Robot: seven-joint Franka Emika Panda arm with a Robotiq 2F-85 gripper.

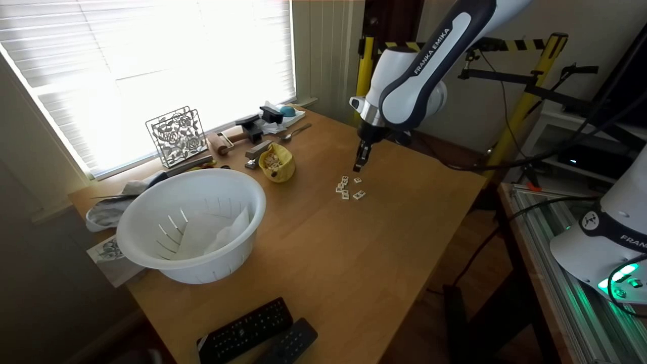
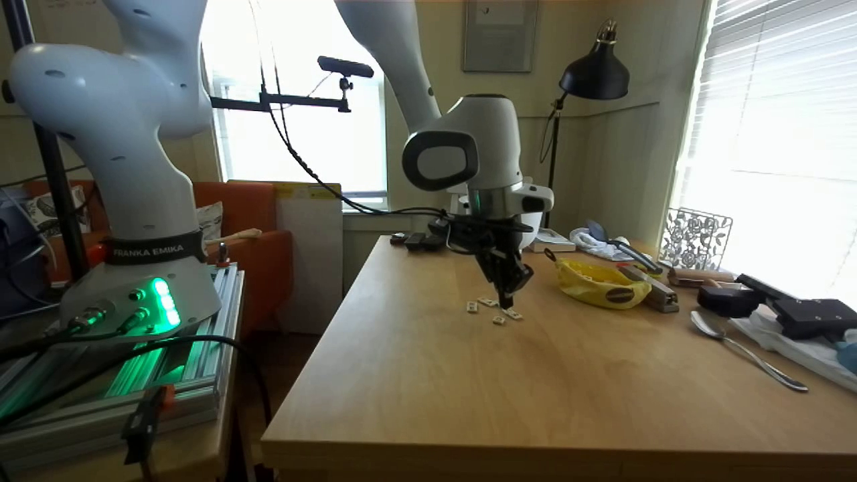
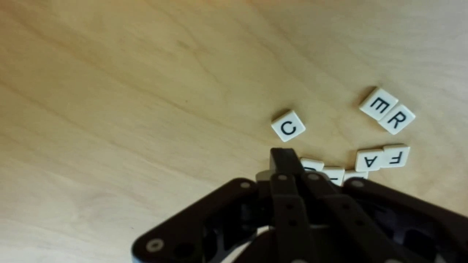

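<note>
Left edge of the light-brown wooden table (image 1: 323, 273): round white plastic bowl (image 1: 222, 263) with slits; low risk.

Inward from the window-side edge: yellow banana-shaped cloth pouch (image 1: 283, 173), pale pieces (image 1: 273, 161) inside; if brushed, soft walls could fold and spill them.

Farther toward the robot-side edge: square cream plastic tiles (image 1: 345, 194). In the wrist view the lone C tile (image 3: 288, 126) sits just past the tips of the black fingers (image 3: 284, 160), which are pressed together, nothing seen between them. Lowered unspread, they would probably shove it or bear on the table.

Right of the tips: partly hidden tile row (image 3: 333, 174), seemingly touching; a tip could wedge in and skew it.

Further right: A tile (image 3: 369, 160) against F tile (image 3: 396, 156), E tile (image 3: 378, 104) against R tile (image 3: 396, 119). Tight joins might make a grasp catch two.
</note>
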